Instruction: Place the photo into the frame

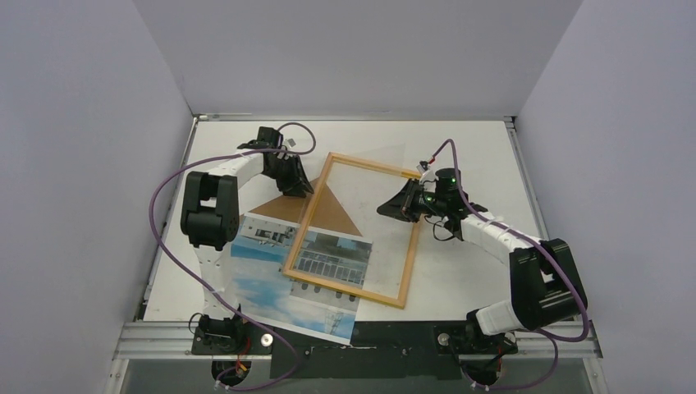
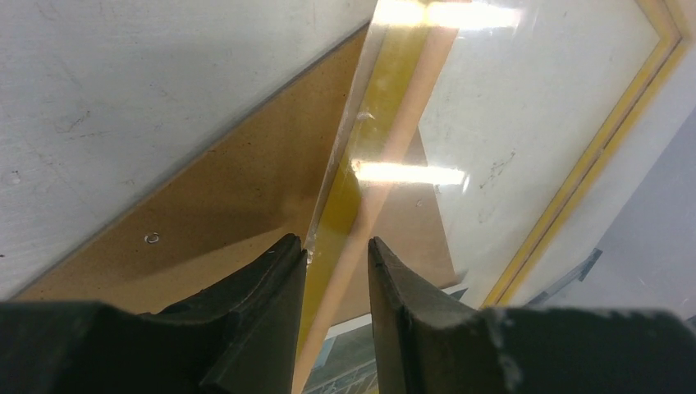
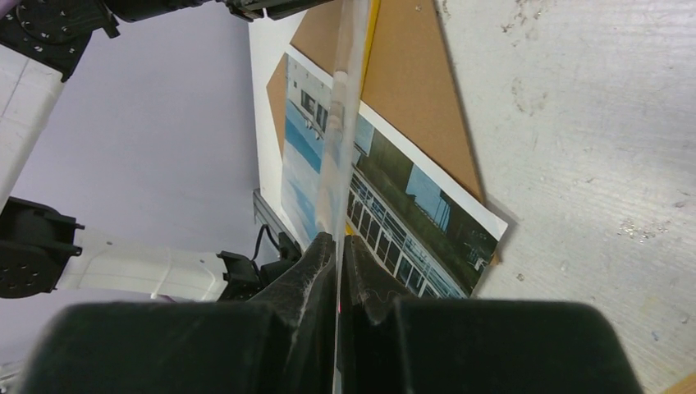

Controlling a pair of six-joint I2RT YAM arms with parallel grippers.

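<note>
Item: frame (image 1: pixel 307 217), wood-coloured back up, lying askew across photo (image 1: pixel 271 287) and brown backing board (image 1: pixel 281 205); photo flat on the table, near-left, one corner under the frame.
Left gripper (image 1: pixel 295 182): jaws narrow, opening at the frame's far-left rail.
Right gripper (image 1: pixel 392 205): pinched shut on the clear sheet (image 3: pixel 335 164).
Hazards: sheet sliding from the thin pinch; frame dragging or creasing the photo; arms pulling unevenly and twisting the frame.

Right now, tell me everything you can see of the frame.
The frame is a thin rectangle, wood-coloured from above, yellow on another face. It sits skewed over the photo and a brown board, with a clear sheet across its opening. The left gripper is opening at its left rail; the right gripper holds the sheet by its right rail.
</note>
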